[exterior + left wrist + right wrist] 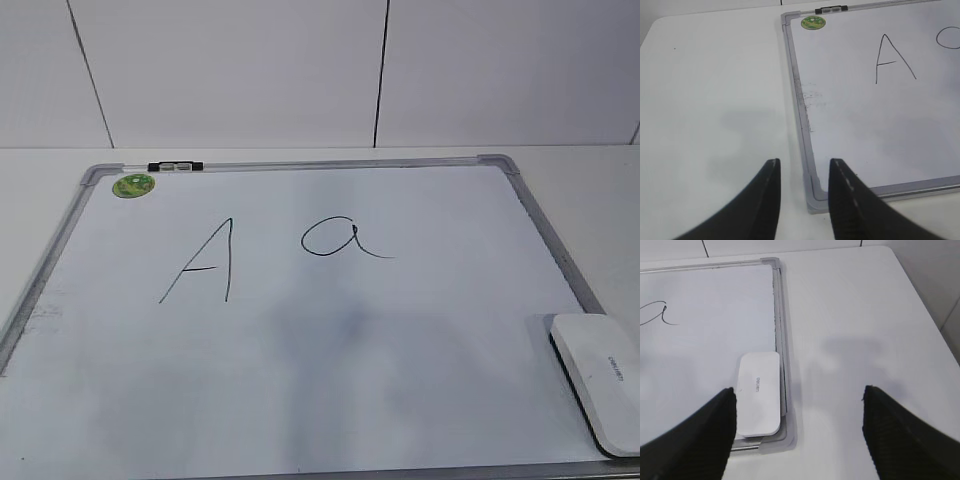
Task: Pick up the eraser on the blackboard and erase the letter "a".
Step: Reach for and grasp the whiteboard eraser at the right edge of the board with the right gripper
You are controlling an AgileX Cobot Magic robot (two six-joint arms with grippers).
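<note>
The white eraser (602,378) lies flat on the blackboard's (400,330) near right corner, over the frame; it also shows in the right wrist view (759,392). The letter "a" (342,239) sits at the board's middle, right of a capital "A" (205,262). Part of the "a" shows in the right wrist view (656,313). My right gripper (797,410) is open wide above the table, its left finger beside the eraser. My left gripper (803,172) is open above the blackboard's (880,125) near left corner. Neither gripper shows in the exterior view.
A green sticker (133,185) and a small black-and-clear clip (175,166) sit at the board's far left corner. White table (865,330) lies to the right of the board, with its edge further right. A white wall stands behind the table.
</note>
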